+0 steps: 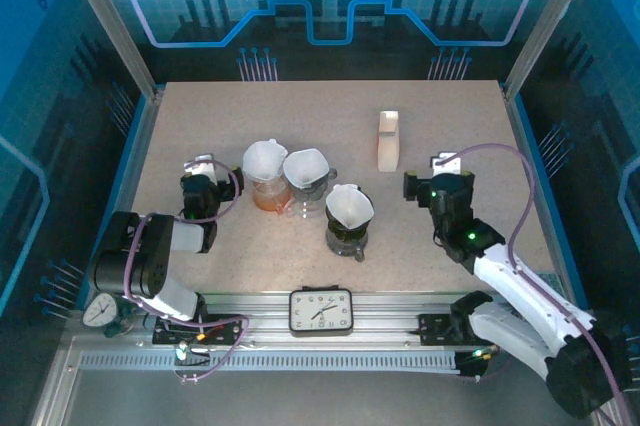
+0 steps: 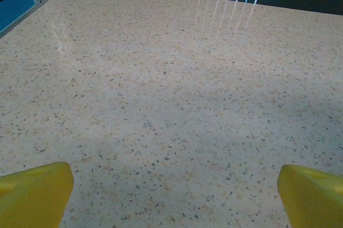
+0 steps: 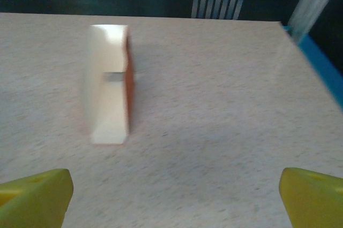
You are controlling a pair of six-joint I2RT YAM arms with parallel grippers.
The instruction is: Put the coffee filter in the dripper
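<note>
With our left gripper [image 2: 174, 190] and right gripper [image 3: 174, 193] both spread wide and empty, we judge each coffee filter [image 3: 107, 86], sitting in its dripper [image 1: 345, 236], to be light, flimsy, easily crushed paper, best pinched gently at its top rim.

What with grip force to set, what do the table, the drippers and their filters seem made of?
Table: speckled stone-look top, maybe laminate, semi-gloss; light streaks reflect in it.
Left dripper: see-through, orange tint; middle dripper: clear; right dripper: dark; glass or plastic, unclear.
Filters: thin matte white cones, likely paper.
</note>
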